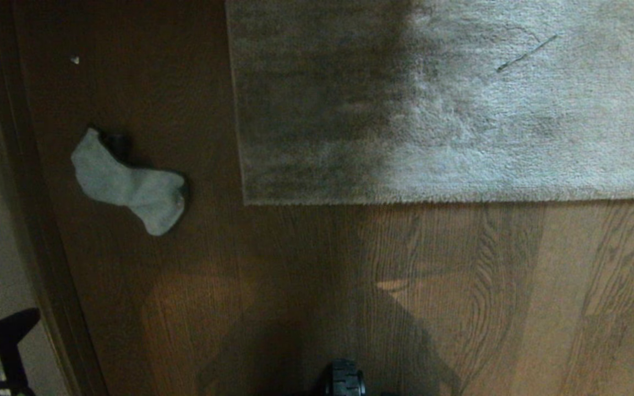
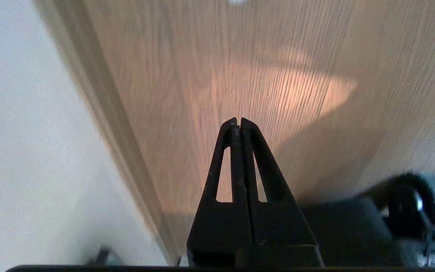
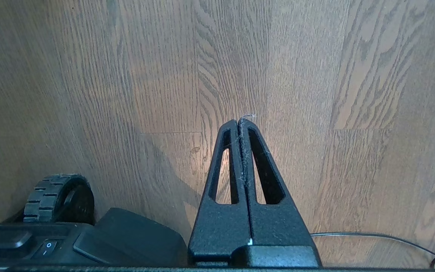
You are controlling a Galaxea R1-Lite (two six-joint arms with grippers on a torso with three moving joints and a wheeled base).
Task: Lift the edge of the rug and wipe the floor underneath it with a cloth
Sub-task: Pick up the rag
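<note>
Two grippers, both clenched on nothing. The left gripper (image 2: 237, 120) has its fingers pressed together, pointing over bare plank floor (image 2: 263, 68) close to a pale wall and its baseboard (image 2: 119, 151); a black corner of that arm shows at the lower left edge of the head view. The right gripper (image 3: 240, 121) is likewise pressed closed and empty, a few stray fibres clinging to its tips, hanging above the wood grain near the robot's base and one treaded wheel (image 3: 57, 196), with a thin cable (image 3: 383, 238) lying on the planks beside it.

Farther out, the cloth (image 1: 129, 184) lies crumpled on the floor near the baseboard, well apart from either gripper and to the left of the rug. The rug edge (image 1: 449, 199) lies flat on the planks, its square corner (image 1: 246, 202) nearest the cloth.

Judging from this, the task is at its very start: nothing is lifted, nothing wiped. The next move likely calls for the left gripper to spread its fingers, reach forward to the cloth and pinch it, while the right arm would need to come up to the rug's border.
</note>
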